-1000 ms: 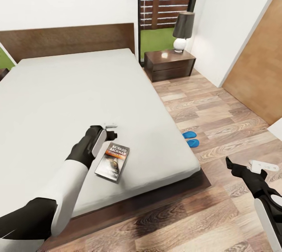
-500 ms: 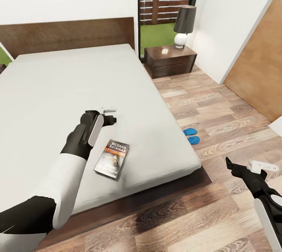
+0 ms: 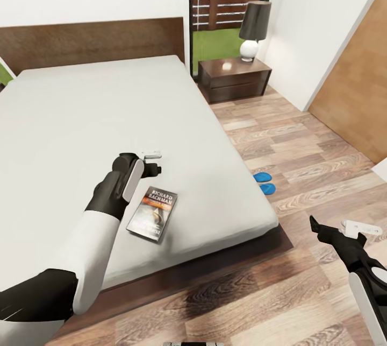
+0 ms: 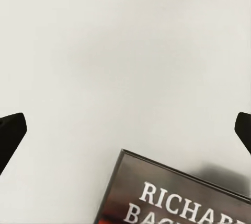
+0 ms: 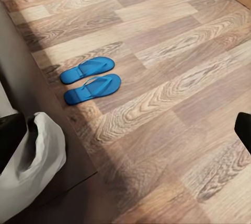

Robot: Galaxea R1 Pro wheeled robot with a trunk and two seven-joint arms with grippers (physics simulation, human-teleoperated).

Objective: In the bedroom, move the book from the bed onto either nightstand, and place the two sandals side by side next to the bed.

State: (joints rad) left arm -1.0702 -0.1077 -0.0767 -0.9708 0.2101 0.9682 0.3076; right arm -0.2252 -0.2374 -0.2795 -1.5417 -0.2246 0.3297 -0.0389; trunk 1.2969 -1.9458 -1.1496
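Grey mattress, book [image 3: 152, 214] lying flat near the left gripper [image 3: 152, 162]
Open fingers should straddle one edge, squarely, before pinching

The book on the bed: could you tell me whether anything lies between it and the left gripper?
Nothing visible does. The left gripper hovers open over bare mattress just beyond the book, which lies flat on the bed with nothing on or beside it.

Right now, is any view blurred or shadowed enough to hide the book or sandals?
Head view: sharp, though lines bow towards the edges; the dark grey paperback book is clear. Left wrist view: the cover lettering looks soft, with a faint shadow. Right wrist view: bright blue flip-flop sandals crisp, their heel ends in shadow.
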